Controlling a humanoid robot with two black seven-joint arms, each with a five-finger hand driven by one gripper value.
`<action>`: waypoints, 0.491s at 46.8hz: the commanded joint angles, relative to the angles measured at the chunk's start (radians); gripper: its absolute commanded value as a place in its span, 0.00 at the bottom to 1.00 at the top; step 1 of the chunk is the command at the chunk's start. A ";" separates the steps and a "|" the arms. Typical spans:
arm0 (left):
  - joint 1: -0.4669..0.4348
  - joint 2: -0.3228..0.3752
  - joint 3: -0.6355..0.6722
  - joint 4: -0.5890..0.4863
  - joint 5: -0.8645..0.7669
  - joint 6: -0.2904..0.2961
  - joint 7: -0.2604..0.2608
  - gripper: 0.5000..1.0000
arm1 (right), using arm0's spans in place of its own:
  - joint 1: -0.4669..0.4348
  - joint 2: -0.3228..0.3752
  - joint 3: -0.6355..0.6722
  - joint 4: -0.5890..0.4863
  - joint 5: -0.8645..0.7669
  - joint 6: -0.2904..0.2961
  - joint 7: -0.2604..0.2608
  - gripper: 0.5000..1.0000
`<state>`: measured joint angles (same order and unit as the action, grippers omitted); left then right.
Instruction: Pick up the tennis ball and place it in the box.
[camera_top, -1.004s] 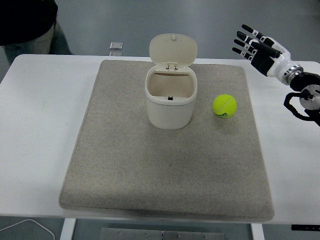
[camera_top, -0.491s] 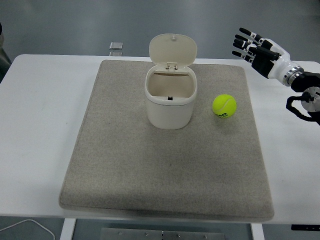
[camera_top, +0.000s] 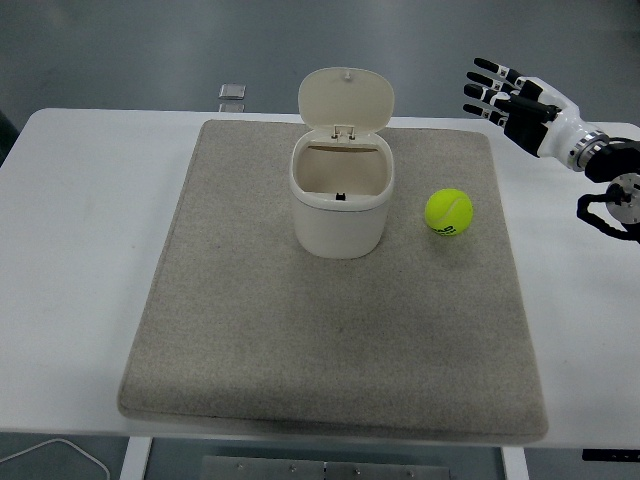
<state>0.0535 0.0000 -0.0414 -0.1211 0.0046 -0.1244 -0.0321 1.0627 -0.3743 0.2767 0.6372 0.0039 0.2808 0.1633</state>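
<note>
Right hand nearly still at the far right, ball not yet approached

Your right hand (camera_top: 515, 95) has its fingers spread and holds nothing; over the last second it has edged slightly down and toward the right edge of the view, well apart from the tennis ball (camera_top: 449, 212), so no reach has begun. The ball sits unmoved on the grey mat (camera_top: 330, 330), just right of the cream lidded bin (camera_top: 340, 205) that serves as the box, its flip lid (camera_top: 346, 100) standing open. The person seen at the top left a second ago is gone from view. Your left hand is out of view. Judged stage: pre-approach; you need to bring the hand down and left over the ball. The desk (camera_top: 80, 250) is otherwise unchanged
</note>
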 joint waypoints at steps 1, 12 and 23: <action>-0.001 0.000 0.000 0.000 0.000 0.000 0.000 0.99 | -0.001 -0.011 -0.001 0.006 -0.064 -0.002 0.002 0.83; -0.001 0.000 0.000 0.000 0.000 0.000 0.000 0.99 | 0.003 -0.054 0.004 0.013 -0.153 0.034 0.021 0.83; -0.001 0.000 0.000 0.000 0.000 0.000 0.001 0.99 | 0.016 -0.066 -0.008 0.013 -0.289 0.063 0.041 0.83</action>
<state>0.0522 0.0000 -0.0414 -0.1212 0.0046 -0.1244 -0.0319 1.0771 -0.4383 0.2693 0.6506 -0.2184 0.3375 0.1885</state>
